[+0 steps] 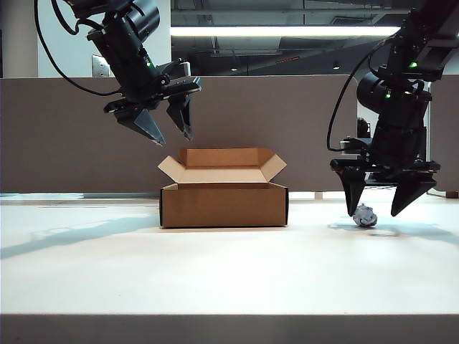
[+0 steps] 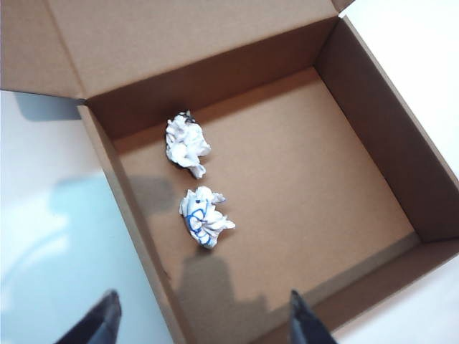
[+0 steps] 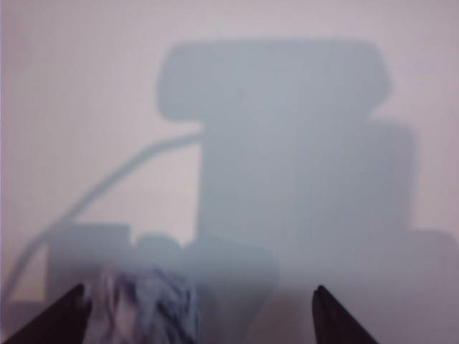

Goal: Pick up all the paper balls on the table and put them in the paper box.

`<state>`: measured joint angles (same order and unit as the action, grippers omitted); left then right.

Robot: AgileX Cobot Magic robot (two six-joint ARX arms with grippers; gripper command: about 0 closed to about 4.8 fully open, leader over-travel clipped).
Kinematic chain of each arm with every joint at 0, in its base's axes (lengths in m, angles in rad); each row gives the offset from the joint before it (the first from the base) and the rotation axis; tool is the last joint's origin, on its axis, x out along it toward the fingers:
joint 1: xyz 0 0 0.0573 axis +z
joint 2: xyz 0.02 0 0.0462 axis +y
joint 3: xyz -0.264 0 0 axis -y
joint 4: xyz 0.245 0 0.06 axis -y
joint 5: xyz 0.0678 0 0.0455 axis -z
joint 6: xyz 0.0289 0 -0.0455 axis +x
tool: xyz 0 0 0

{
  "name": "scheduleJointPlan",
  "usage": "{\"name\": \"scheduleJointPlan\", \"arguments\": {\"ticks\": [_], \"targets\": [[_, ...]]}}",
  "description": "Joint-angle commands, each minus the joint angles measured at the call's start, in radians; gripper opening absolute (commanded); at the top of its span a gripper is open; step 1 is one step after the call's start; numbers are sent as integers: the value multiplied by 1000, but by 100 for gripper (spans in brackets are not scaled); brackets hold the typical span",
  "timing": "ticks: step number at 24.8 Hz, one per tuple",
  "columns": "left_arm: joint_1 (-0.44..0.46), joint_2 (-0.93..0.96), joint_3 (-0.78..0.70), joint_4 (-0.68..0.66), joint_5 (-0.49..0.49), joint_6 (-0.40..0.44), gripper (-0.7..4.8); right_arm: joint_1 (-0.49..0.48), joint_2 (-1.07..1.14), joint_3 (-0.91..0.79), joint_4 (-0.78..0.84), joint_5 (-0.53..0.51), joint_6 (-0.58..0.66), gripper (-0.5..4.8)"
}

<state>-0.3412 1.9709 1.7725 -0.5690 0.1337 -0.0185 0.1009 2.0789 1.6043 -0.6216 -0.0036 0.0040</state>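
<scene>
Now two balls sit in the box and one lies on the table.

I see my left claw (image 1: pixel 163 129) hanging empty, jaws parted, above the low brown cardboard box (image 1: pixel 223 204), where two crumpled white paper balls with blue-black marks (image 2: pixel 188 145) (image 2: pixel 204 217) lie on the floor. My right claw (image 1: pixel 381 204) stands wide open, low over the flat white table (image 1: pixel 215 272), straddling a third crumpled white paper ball (image 1: pixel 365 216) close to one fingertip (image 3: pixel 57 319), gripping nothing.
</scene>
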Motion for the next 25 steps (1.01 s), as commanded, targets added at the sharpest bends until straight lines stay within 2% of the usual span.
{"name": "scheduleJointPlan", "arguments": {"ticks": [1, 3, 6, 10, 16, 17, 20, 25], "targets": [[-3, -6, 6, 0, 0, 3, 291, 2, -7, 6, -3, 1, 3, 334], [-3, -6, 6, -7, 0, 3, 291, 2, -7, 6, -17, 1, 3, 214], [-3, -6, 6, -15, 0, 3, 291, 2, -7, 6, -18, 1, 3, 133], [-3, -6, 6, -21, -3, 3, 291, 2, -7, 6, -5, 1, 3, 83], [-3, -9, 6, -13, 2, 11, 284, 2, -25, 9, 31, -2, 3, 52], [-3, -20, 6, -21, 2, 11, 277, 2, -45, 9, 53, -41, 3, 52], [-3, -56, 6, -15, 1, 11, 276, 7, -97, 9, 150, -247, 41, 52], [-3, -115, 6, 14, 1, 11, 268, 50, -137, 9, 358, -488, 242, 54]]}}
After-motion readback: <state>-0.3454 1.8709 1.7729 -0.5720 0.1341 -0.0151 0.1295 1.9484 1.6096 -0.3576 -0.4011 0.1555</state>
